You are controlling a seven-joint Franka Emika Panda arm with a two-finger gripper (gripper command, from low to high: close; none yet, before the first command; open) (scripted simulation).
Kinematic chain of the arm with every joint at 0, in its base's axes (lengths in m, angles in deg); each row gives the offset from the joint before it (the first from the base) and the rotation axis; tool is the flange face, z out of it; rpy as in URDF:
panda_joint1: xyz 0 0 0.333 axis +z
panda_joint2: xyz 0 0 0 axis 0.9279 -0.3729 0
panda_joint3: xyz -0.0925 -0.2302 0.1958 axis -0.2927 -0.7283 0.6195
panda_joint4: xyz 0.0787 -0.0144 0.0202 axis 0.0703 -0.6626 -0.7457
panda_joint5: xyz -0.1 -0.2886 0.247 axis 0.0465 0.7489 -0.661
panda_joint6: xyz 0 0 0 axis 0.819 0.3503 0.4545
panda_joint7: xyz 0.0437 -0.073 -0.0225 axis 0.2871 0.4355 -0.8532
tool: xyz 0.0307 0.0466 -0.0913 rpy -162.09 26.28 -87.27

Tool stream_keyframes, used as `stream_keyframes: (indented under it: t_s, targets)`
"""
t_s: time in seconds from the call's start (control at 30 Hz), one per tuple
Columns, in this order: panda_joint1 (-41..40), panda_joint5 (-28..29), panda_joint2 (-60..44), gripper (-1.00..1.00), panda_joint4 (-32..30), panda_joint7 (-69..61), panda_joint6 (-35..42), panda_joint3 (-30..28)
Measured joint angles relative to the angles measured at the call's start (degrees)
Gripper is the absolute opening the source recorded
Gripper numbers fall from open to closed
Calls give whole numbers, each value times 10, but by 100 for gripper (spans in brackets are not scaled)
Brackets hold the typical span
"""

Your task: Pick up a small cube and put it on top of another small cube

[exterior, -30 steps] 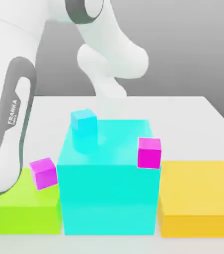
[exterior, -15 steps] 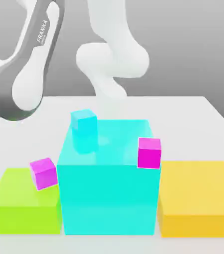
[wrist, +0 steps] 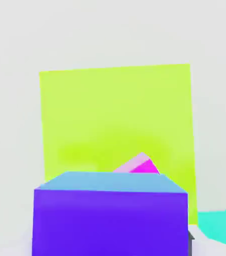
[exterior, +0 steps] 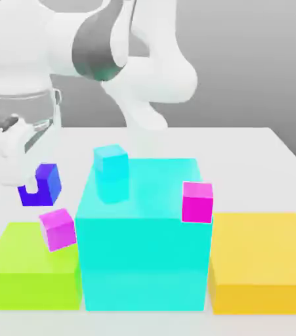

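One of two halves looked done: the blue cube (exterior: 43, 186) was picked up, clamped in the tool (exterior: 31, 186), held above the green block (exterior: 32, 289) and near the purple cube (exterior: 58, 230). Hand view agreed: blue cube close in front of the camera, green block beyond it, part of the purple cube peeking out past its edge.

Left to do: pick the target, line up over it, lower, let go, back off. Which cube was the target I couldn't tell. Purple one was nearest and sat tilted at the green block's edge by the tall cyan block (exterior: 144, 262), so my read was a poor seat, easy to knock or slide off. The pink cube (exterior: 197, 202) at the cyan block's front edge and the small cyan cube (exterior: 111, 162) toward its back, exterior view's left, looked like the other candidates; either would need more height first, to clear the cyan block.

Containers: none seen, so nothing inside anything. Just solid blocks on the bench (exterior: 242, 154), with the yellow block (exterior: 262, 252) at the exterior view's right carrying no cube. Stack not made at that point.
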Motion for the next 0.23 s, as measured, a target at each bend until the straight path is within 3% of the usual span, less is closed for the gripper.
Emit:
stream_keyframes:
  t_s: [0.1, 0.13, 0.23]
  targets:
    - [0, -2, -42, -100, -24, 3, -66, -1]
    - [1, -4, -56, 100, -29, 2, -85, -1]
    - [1, -4, -56, 100, -29, 2, -85, -1]
